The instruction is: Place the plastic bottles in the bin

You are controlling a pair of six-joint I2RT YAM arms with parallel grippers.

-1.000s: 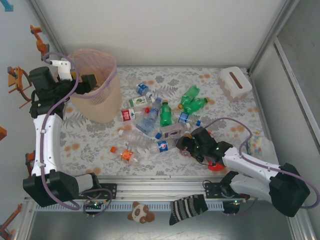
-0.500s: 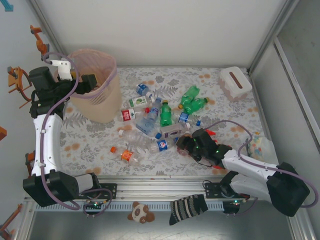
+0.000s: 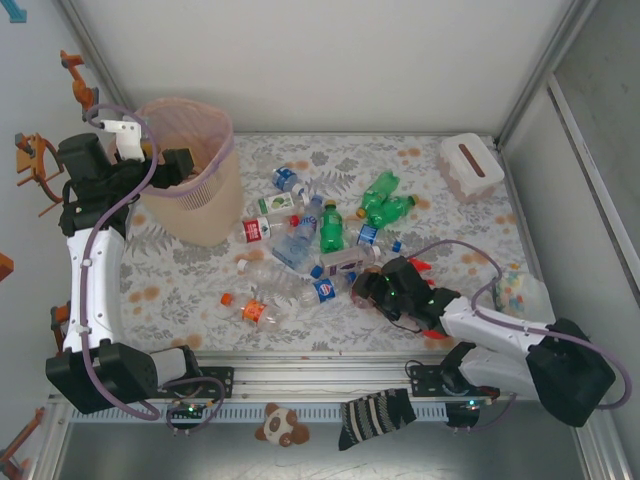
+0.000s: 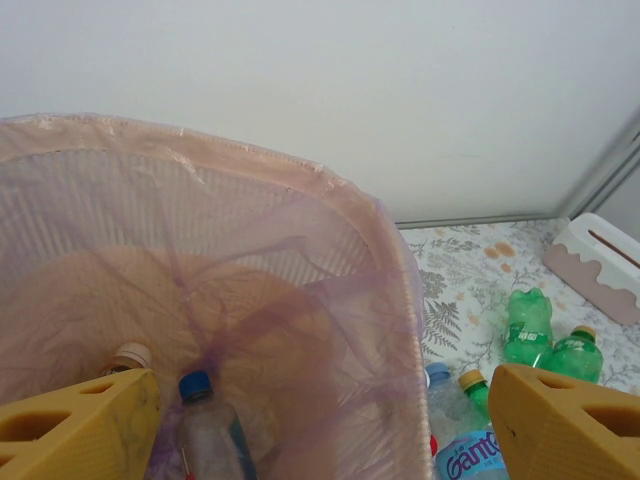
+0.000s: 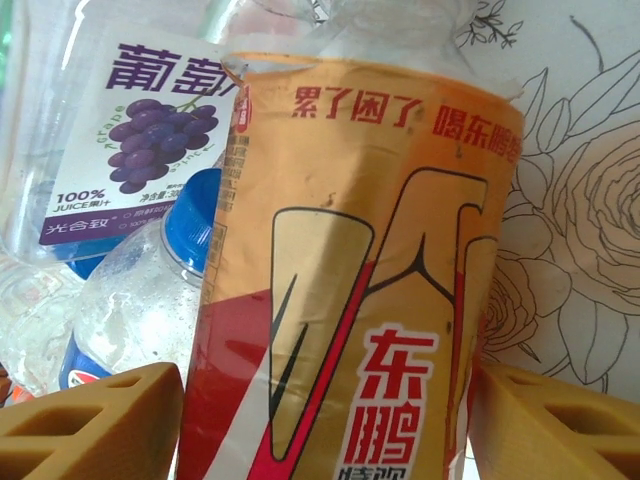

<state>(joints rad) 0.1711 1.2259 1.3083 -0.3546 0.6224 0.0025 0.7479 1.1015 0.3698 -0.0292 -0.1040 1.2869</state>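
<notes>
Over the past second the right gripper (image 3: 364, 290) has barely moved from its place at the near edge of the heap of plastic bottles (image 3: 320, 235), and its jaws have narrowed from wide apart to a bracket around a single one. In the right wrist view an orange-labelled bottle (image 5: 350, 250) lies between the two yellow fingers (image 5: 90, 420), which sit at its flanks and look to be at or just against the label; whether they are truly squeezing it I cannot tell (the closing seems to be under way rather than finished). Just beside it lie a grape-juice bottle (image 5: 140, 150) and a blue-capped bottle (image 5: 150, 290), close enough to be nudged when this one is lifted. The left gripper (image 4: 320, 430) has not moved: it hangs spread wide and empty above the mouth of the bin (image 3: 195, 215), where at least two bottles rest in the pink liner. So this looks like the start of another pick. Most of the bottles remain on the table, well apart from the bin, which stands at the far left, a long carry from the right arm.
</notes>
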